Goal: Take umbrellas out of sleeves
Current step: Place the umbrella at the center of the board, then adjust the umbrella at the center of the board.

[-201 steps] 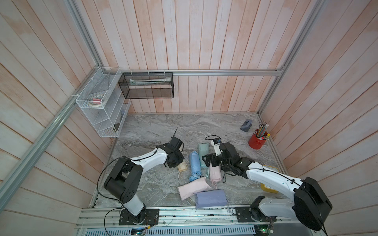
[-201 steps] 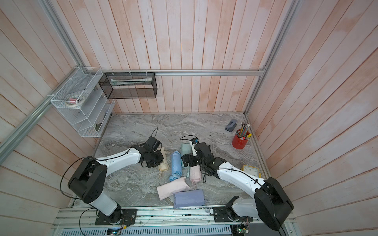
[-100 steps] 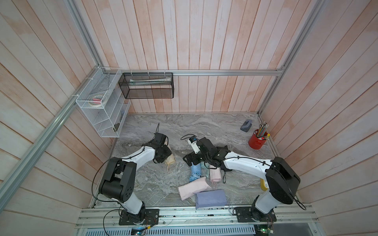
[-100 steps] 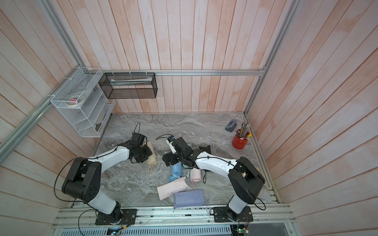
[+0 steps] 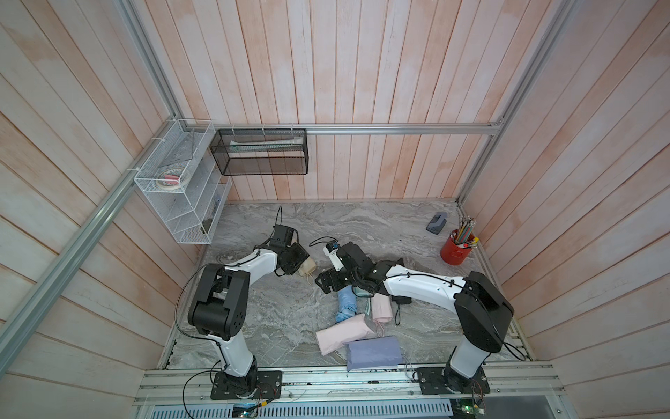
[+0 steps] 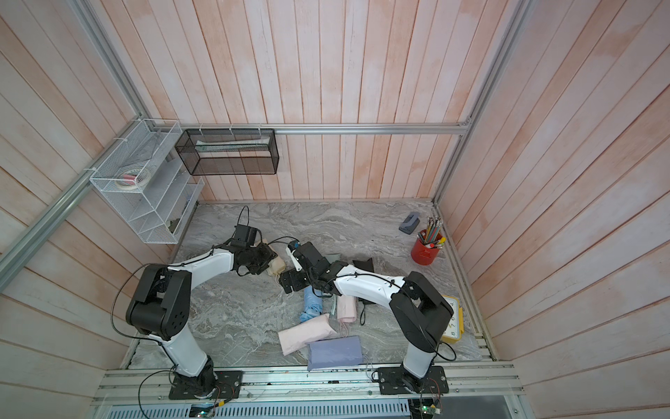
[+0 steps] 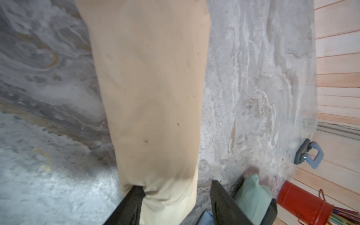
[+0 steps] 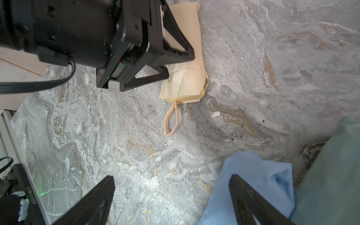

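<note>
Between the parted jaws of left gripper (image 7: 176, 185): beige sleeve (image 7: 152, 87), flat on marble table (image 7: 253, 78), brushing one finger, clear of the other. Right gripper (image 8: 171, 176) spread wide above bare marble; light blue umbrella (image 8: 257, 175) beside one finger.

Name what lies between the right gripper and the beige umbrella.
Bare marble table and the wrist cord of the beige umbrella; the right wrist view shows it.
</note>
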Available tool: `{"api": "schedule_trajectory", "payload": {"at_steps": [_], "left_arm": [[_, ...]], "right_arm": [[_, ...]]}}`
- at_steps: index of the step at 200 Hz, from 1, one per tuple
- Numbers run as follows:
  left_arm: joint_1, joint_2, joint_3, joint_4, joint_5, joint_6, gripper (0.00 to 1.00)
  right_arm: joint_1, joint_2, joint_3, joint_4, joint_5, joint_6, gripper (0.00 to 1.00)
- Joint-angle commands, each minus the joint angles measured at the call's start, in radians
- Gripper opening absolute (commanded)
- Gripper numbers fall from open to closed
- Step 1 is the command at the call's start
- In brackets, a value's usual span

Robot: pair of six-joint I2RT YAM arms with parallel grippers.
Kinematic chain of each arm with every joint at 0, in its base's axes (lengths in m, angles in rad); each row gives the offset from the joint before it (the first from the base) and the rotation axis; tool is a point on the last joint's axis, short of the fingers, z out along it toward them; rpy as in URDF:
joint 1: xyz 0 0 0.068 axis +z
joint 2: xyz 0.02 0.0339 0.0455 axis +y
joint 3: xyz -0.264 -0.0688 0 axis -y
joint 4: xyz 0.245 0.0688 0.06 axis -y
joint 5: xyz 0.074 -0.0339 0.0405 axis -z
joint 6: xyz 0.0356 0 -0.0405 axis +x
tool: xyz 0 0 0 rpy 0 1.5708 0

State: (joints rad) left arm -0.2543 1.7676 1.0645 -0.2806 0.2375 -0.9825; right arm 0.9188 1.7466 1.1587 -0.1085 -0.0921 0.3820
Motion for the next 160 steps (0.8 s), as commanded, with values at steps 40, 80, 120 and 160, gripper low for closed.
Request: {"api": "schedule_trajectory", "payload": {"at_steps": [40, 80, 120, 160], "left_arm": [[0.115, -0.183, -0.136, 0.056, -0.015, 0.047, 0.86], [0.263, -0.301, -0.278, 0.142, 0.118, 0.075, 0.96], [0.282, -0.327, -0.332, 0.180, 0.155, 0.089, 0.96], [0.281, -0.278, -0.283, 0.226, 0.121, 0.115, 0.92]], "right_arm": [[0.023, 0.128, 0.154, -0.097, 0.036, -0.021, 0.87], [0.038, 0.267, 0.321, -0.185, 0.014, -0.054, 0.75], [0.066, 0.357, 0.451, -0.235, -0.002, -0.053, 0.74], [0.063, 0.323, 0.438, -0.250, 0.051, -0.036, 0.74]]}}
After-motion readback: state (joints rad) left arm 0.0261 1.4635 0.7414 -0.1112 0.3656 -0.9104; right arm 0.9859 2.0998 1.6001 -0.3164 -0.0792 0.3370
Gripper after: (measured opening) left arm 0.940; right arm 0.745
